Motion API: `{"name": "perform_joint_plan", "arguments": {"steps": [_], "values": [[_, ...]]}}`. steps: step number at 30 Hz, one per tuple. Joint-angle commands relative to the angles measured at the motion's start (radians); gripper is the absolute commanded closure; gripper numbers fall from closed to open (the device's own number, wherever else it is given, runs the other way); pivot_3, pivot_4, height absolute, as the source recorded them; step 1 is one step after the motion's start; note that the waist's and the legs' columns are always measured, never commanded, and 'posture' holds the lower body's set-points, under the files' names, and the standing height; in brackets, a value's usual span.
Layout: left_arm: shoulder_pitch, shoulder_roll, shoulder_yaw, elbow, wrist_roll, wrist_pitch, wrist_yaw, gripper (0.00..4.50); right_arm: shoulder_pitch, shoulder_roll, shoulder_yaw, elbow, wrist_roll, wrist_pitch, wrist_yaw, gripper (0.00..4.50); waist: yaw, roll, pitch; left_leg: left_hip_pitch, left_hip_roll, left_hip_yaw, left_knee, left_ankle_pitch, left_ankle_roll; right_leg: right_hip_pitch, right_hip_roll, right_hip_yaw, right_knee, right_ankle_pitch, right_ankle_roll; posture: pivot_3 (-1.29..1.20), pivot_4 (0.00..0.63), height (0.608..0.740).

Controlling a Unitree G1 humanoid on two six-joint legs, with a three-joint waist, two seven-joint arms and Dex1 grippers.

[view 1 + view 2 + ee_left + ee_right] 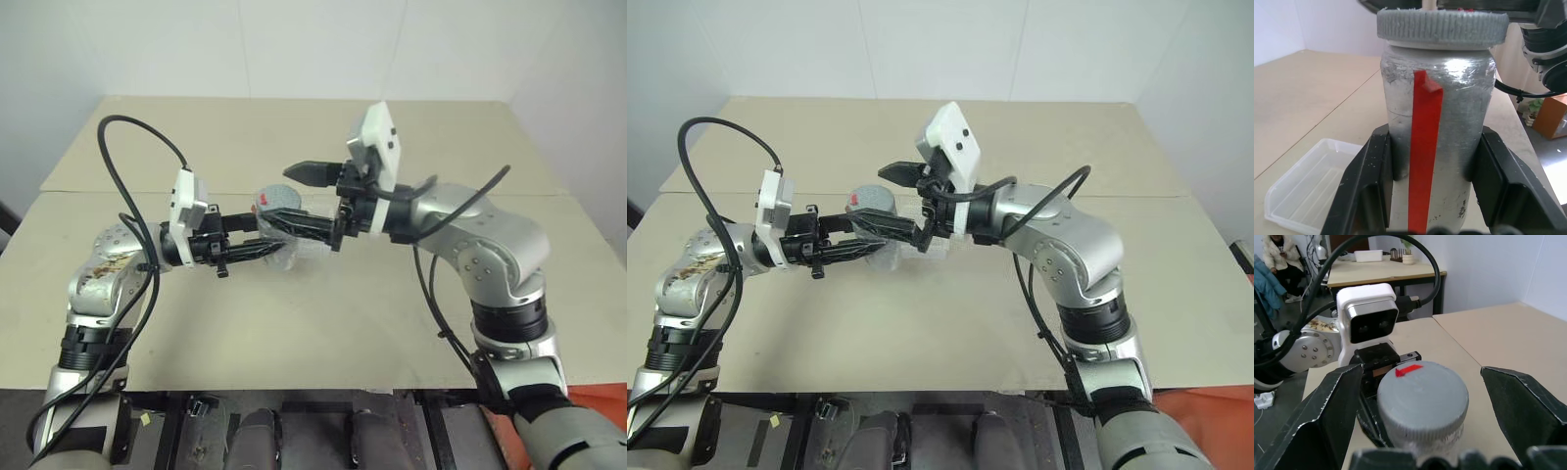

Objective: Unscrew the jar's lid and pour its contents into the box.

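The jar [1449, 117] is silvery with a red strip down its side. My left gripper [257, 235] is shut on its body and holds it upright above the table. The grey ribbed lid [1422, 394] sits on top, with a red arrow on it. My right gripper [1420, 374] reaches in from the right and stands open. One of its fingers [309, 173] is on each side of the lid, and both are apart from it. The box [1308, 196], a clear shallow tray, lies on the table to the right of the jar and farther back. The contents are hidden inside the jar.
The beige table [323, 323] has a seam across its middle, and open surface lies to the near side and far side of the arms. Black cables loop off both wrists. In the right wrist view a person [1278, 249] sits far off beside other desks.
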Motion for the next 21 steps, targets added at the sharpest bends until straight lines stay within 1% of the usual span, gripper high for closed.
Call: {"name": "perform_joint_plan", "arguments": {"steps": [1, 7, 10, 13, 14, 21], "values": [[-0.005, 0.006, 0.019, -0.034, -0.014, -0.015, 0.001, 2.63, -0.025, 0.007, 0.004, -0.004, -0.02, -0.013, -0.002, 0.03, 0.0, 0.0, 0.0, 0.0, 0.0, 0.0, 0.0, 0.0, 0.0, 0.0, 0.0, 0.0, 0.0, 0.0, 0.0, 0.0, 0.15, 0.74], [-0.002, 0.009, 0.021, -0.04, -0.016, -0.012, 0.003, 2.63, -0.027, 0.019, 0.001, 0.0, -0.02, -0.002, 0.01, 0.03, 0.0, 0.0, 0.0, 0.0, 0.0, 0.0, 0.0, 0.0, 0.0, 0.0, 0.0, 0.0, 0.0, 0.0, 0.0, 0.0, 0.15, 0.74], [-0.002, 0.009, 0.021, -0.041, -0.017, -0.009, 0.003, 2.63, -0.027, 0.027, -0.001, 0.003, -0.02, 0.002, 0.004, 0.58, 0.0, 0.0, 0.0, 0.0, 0.0, 0.0, 0.0, 0.0, 0.0, 0.0, 0.0, 0.0, 0.0, 0.0, 0.0, 0.0, 0.15, 0.74], [-0.002, 0.009, 0.02, -0.045, -0.017, -0.007, 0.007, 2.63, -0.025, 0.027, -0.007, 0.0, -0.016, 0.005, 0.007, 1.62, 0.0, 0.0, 0.0, 0.0, 0.0, 0.0, 0.0, 0.0, 0.0, 0.0, 0.0, 0.0, 0.0, 0.0, 0.0, 0.0, 0.15, 0.74], [-0.002, 0.009, 0.019, -0.046, -0.017, -0.006, 0.009, 2.63, -0.024, 0.025, -0.008, -0.001, -0.014, 0.007, 0.01, 1.74, 0.0, 0.0, 0.0, 0.0, 0.0, 0.0, 0.0, 0.0, 0.0, 0.0, 0.0, 0.0, 0.0, 0.0, 0.0, 0.0, 0.15, 0.74], [0.0, 0.006, 0.013, -0.042, -0.014, -0.007, 0.008, 2.63, -0.026, 0.023, -0.016, 0.007, -0.011, 0.006, 0.019, 1.74, 0.0, 0.0, 0.0, 0.0, 0.0, 0.0, 0.0, 0.0, 0.0, 0.0, 0.0, 0.0, 0.0, 0.0, 0.0, 0.0, 0.15, 0.74]]}}
